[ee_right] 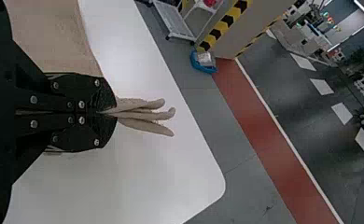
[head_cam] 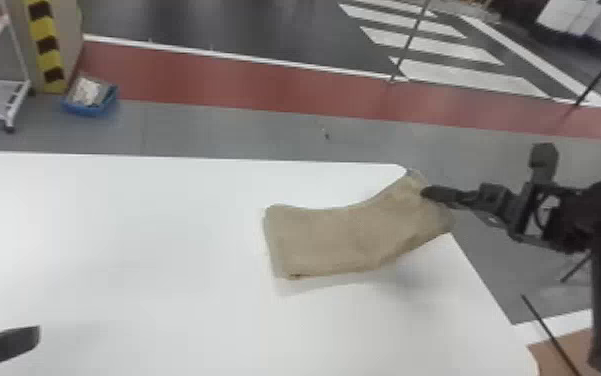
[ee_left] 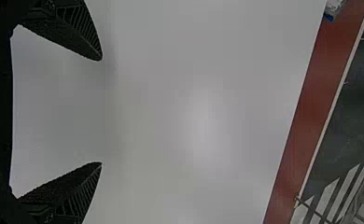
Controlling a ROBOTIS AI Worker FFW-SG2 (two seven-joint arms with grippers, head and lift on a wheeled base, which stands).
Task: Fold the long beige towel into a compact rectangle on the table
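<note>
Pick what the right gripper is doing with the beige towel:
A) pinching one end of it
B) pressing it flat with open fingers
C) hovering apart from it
A: the right gripper is closed on one end of the beige towel, whose folded layers stick out past the fingertips.

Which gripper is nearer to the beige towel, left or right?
Right. The right gripper is closed on the towel's end; the left gripper is apart from it, over the table's left side.
</note>
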